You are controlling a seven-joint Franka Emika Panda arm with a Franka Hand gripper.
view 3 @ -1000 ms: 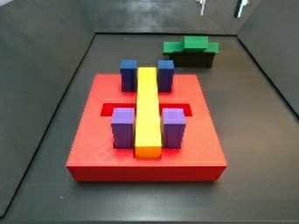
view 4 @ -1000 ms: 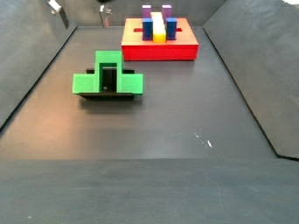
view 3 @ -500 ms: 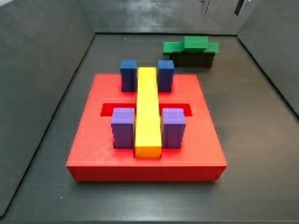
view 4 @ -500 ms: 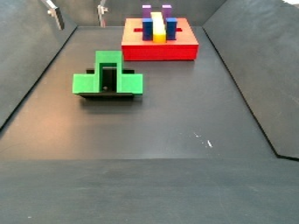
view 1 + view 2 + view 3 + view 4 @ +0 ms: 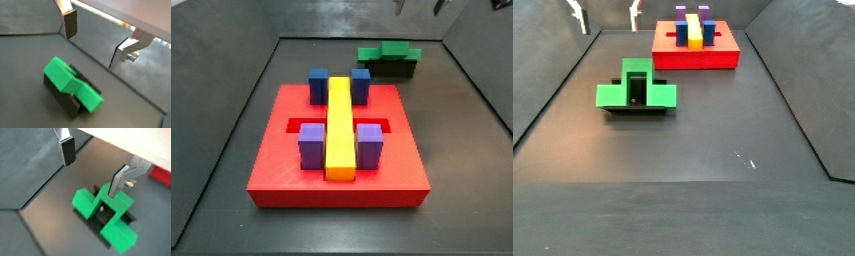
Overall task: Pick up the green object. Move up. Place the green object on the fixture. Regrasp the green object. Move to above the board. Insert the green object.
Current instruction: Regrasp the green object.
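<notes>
— Where is the small bright green plastic block with stepped lobes (image 5: 636, 88) at this stage?

— It sits on the small dark box-like fixture (image 5: 636, 109) at the left centre of a side view, well apart from the large flat red slab of a board (image 5: 696, 55) at the top of the frame. In a wrist view the green block (image 5: 107, 214) lies across the dark holder, with nothing gripping it.

— And the two-finger gripper?

— The gripper (image 5: 609, 13) hangs high above, its silver fingers (image 5: 69, 22) spread wide with only air between them — it holds nothing.

— So how much is done?

— Judging by the layout, the pick-up, lift and placing on the fixture look finished. What remains is the regrasp, the move above the board and the insertion — the board's slot beside the long yellow bar (image 5: 339, 124) and the blue and purple blocks (image 5: 368, 143) is not yet filled.
</notes>
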